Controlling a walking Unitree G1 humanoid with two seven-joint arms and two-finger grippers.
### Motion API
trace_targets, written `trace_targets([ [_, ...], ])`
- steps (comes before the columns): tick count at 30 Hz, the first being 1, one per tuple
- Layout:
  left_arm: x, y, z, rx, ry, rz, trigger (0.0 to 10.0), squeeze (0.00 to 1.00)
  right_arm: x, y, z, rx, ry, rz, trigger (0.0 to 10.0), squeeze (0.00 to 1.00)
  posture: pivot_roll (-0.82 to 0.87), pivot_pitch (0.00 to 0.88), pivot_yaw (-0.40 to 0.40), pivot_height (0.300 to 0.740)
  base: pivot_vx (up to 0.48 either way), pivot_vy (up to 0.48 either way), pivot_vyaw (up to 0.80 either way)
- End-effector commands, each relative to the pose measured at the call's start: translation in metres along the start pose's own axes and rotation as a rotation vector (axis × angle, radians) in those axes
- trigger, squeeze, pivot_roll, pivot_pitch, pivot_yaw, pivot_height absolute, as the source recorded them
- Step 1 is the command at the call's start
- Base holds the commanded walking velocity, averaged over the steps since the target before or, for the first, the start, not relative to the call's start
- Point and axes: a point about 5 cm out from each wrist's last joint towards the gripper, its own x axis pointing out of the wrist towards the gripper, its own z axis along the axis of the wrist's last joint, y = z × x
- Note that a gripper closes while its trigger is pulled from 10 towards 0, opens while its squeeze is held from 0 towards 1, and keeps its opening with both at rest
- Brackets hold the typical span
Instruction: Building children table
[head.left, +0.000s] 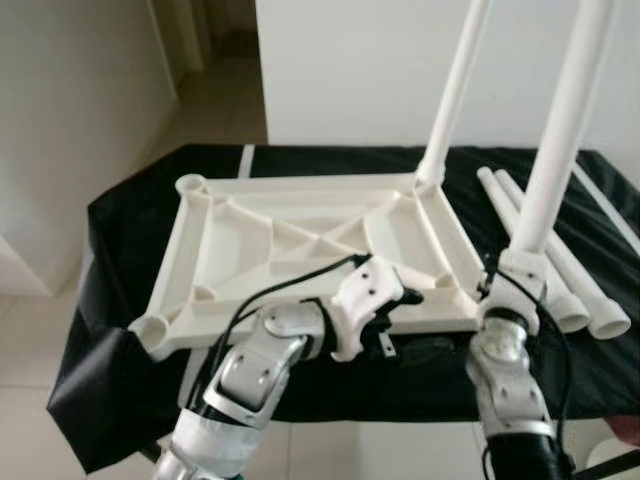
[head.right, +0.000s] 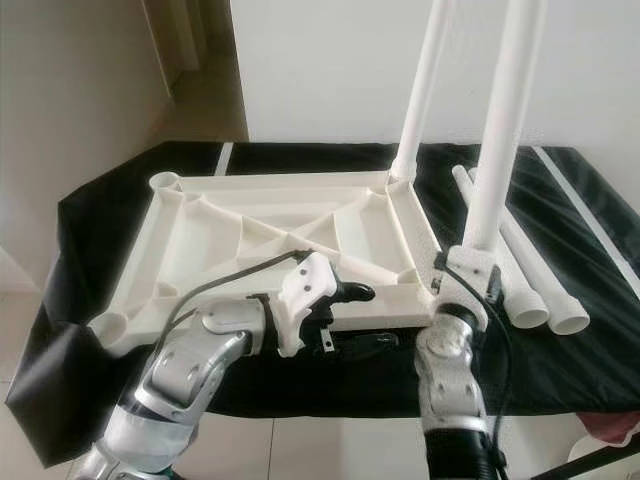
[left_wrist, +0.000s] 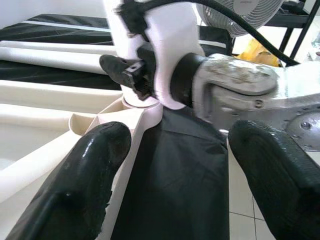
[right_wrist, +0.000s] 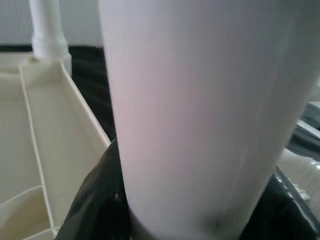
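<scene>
A cream plastic tabletop (head.left: 195, 250) lies upside down on a table under a black cloth (head.left: 120, 220). One white leg (head.left: 455, 90) stands upright in its far right corner socket. My right gripper (head.left: 512, 280) is shut on a second white leg (head.left: 565, 130), holding it upright at the near right corner; that leg (right_wrist: 200, 115) looms large between its fingers (right_wrist: 95, 200). My left gripper (head.left: 412, 322) is open at the tabletop's front edge, pointing at the right gripper. Its fingers (left_wrist: 85, 185) frame the corner socket (left_wrist: 100, 120) with nothing between them.
Two spare white legs (head.left: 560, 270) lie on the cloth right of the tabletop. A white wall rises behind the table, with a corridor opening at the back left. Pale floor tiles lie around the table. A fan (left_wrist: 250, 10) stands off to the right.
</scene>
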Motion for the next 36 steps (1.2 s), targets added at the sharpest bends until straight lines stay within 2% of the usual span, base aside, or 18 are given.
trace_targets([
  [1, -0.001, 0.005, 0.003, 0.008, 0.005, 0.054, 10.0, 0.00, -0.012, -0.008, -0.032, 0.023, 0.110, 0.009, 10.0, 0.00, 0.00, 0.000, 0.009, 0.740, 0.000, 0.000, 0.00],
  [5, -0.001, 0.005, 0.003, 0.011, 0.006, 0.053, 10.0, 0.00, -0.020, -0.014, -0.038, 0.084, 0.078, 0.059, 10.0, 0.00, 0.00, 0.000, 0.015, 0.740, 0.000, 0.000, 0.00],
  [6, -0.002, 0.005, 0.004, 0.011, 0.006, 0.053, 10.0, 0.00, -0.024, -0.019, -0.043, 0.138, 0.086, 0.055, 10.0, 0.00, 0.00, 0.000, 0.015, 0.740, 0.000, 0.000, 0.00],
  [8, -0.001, 0.005, 0.004, 0.013, 0.006, 0.051, 10.0, 0.00, -0.025, -0.025, -0.052, 0.188, 0.129, 0.037, 10.0, 0.00, -0.01, 0.000, 0.022, 0.740, 0.000, 0.000, 0.00],
  [13, -0.001, 0.005, 0.004, 0.013, 0.008, 0.044, 10.0, 0.00, -0.020, -0.029, -0.055, 0.248, 0.169, 0.032, 10.0, 0.00, -0.02, 0.000, 0.032, 0.740, 0.000, 0.000, 0.00],
  [17, -0.001, 0.005, 0.004, 0.011, 0.008, 0.040, 10.0, 0.00, -0.016, -0.032, -0.056, 0.253, 0.168, 0.024, 10.0, 0.00, -0.02, 0.000, 0.033, 0.740, 0.000, 0.000, 0.00],
  [21, -0.002, 0.005, 0.004, 0.012, 0.011, 0.039, 10.0, 0.00, -0.010, -0.028, -0.065, 0.241, 0.288, 0.037, 10.0, 0.00, -0.02, 0.000, 0.036, 0.740, 0.000, 0.000, 0.00],
  [23, -0.002, 0.005, 0.004, 0.011, 0.012, 0.039, 10.0, 0.00, -0.004, -0.026, -0.061, 0.236, 0.301, 0.051, 10.0, 0.00, -0.01, 0.000, 0.036, 0.740, 0.000, 0.000, 0.00],
  [27, -0.003, 0.005, 0.004, 0.011, 0.014, 0.041, 10.0, 0.00, 0.002, -0.016, -0.058, 0.095, 0.359, 0.152, 10.0, 0.00, -0.01, 0.000, 0.037, 0.740, 0.000, 0.000, 0.00],
  [29, -0.003, 0.005, 0.004, 0.011, 0.014, 0.041, 10.0, 0.00, 0.004, -0.016, -0.056, 0.062, 0.347, 0.158, 10.0, 0.00, -0.01, 0.000, 0.035, 0.740, 0.000, 0.000, 0.00],
  [32, -0.003, 0.005, 0.004, 0.011, 0.012, 0.041, 10.0, 0.00, 0.007, -0.014, -0.053, -0.041, 0.338, 0.182, 10.0, 0.00, -0.01, 0.000, 0.035, 0.740, 0.000, 0.000, 0.00],
  [36, -0.003, 0.005, 0.004, 0.009, 0.011, 0.044, 10.0, 0.00, 0.006, -0.012, -0.057, -0.063, 0.372, 0.195, 10.0, 0.00, -0.01, 0.000, 0.031, 0.740, 0.000, 0.000, 0.00],
])
